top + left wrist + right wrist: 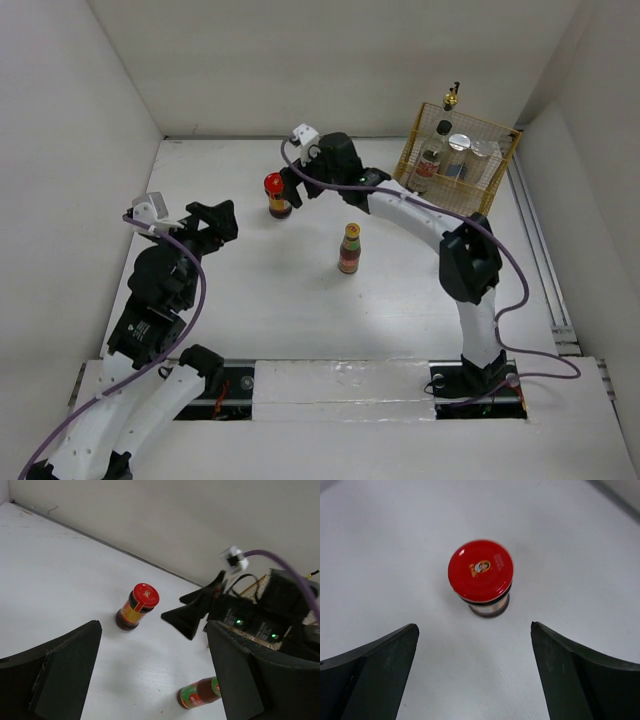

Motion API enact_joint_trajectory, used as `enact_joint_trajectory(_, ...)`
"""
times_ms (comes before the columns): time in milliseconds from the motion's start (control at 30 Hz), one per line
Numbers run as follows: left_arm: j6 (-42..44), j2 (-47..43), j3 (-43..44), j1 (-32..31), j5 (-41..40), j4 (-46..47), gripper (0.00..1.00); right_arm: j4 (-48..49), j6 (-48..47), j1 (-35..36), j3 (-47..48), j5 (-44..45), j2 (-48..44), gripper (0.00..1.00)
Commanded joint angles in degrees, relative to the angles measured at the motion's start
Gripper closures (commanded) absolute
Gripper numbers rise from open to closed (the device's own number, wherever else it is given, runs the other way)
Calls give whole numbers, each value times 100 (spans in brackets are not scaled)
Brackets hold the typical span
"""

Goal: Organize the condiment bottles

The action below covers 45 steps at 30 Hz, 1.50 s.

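Observation:
A red-lidded jar [277, 195] stands upright at the back left of the table. My right gripper [293, 186] hovers open just to its right, above and short of it. In the right wrist view the jar [480, 575] lies ahead of the open gripper [474, 630], not between the fingers. A yellow-capped brown bottle [349, 249] stands alone mid-table. My left gripper [228, 222] is open and empty, left of both. The left wrist view shows the jar [137, 607], the brown bottle [200, 692] and the open left gripper [155, 680].
A yellow wire rack [497, 190] at the back right holds a gold-spout bottle [451, 100], a black-capped clear bottle [432, 160] and two silver-lidded jars [460, 152]. White walls close in the table on three sides.

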Motion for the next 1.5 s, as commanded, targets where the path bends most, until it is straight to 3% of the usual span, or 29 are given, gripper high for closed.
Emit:
enact_joint_trajectory(0, -61, 41, -8, 26, -22, 141, 18, -879, -305, 206, 716, 143, 243, 1)
enact_joint_trajectory(333, -9, 41, -8, 26, 267, 194, 18, -941, -358, 373, 1788, 389, 1499, 1)
enact_joint_trajectory(633, 44, 94, -8, 26, 329, 194, 18, -29, -16, 487, 2403, 812, 2158, 3)
enact_joint_trajectory(667, 44, 94, -8, 26, 381, 194, 18, 43, -15, 487, 2404, 812, 2159, 5)
enact_joint_trajectory(700, 44, 94, -8, 26, 382, 246, 18, 96, 54, 487, 2465, 812, 2211, 16)
enact_joint_trajectory(800, 44, 146, -8, 26, 382, 246, 18, 403, 108, 540, 2465, 881, 2151, 25)
enact_joint_trajectory(833, 44, 147, -8, 26, 382, 246, 18, 482, 108, 540, 2387, 882, 2150, 42)
enact_joint_trajectory(1067, 97, 147, -8, 26, 435, 246, 18, 1185, 108, 540, 1738, 1128, 1264, 48)
enact_joint_trajectory(1267, 97, 147, -8, 26, 435, 246, 18, 2055, 90, 225, 893, 752, -282, 49)
enact_joint_trajectory(1467, 97, 147, -8, 26, 435, 246, 18, 2724, 397, -461, -740, 522, -2198, 50)
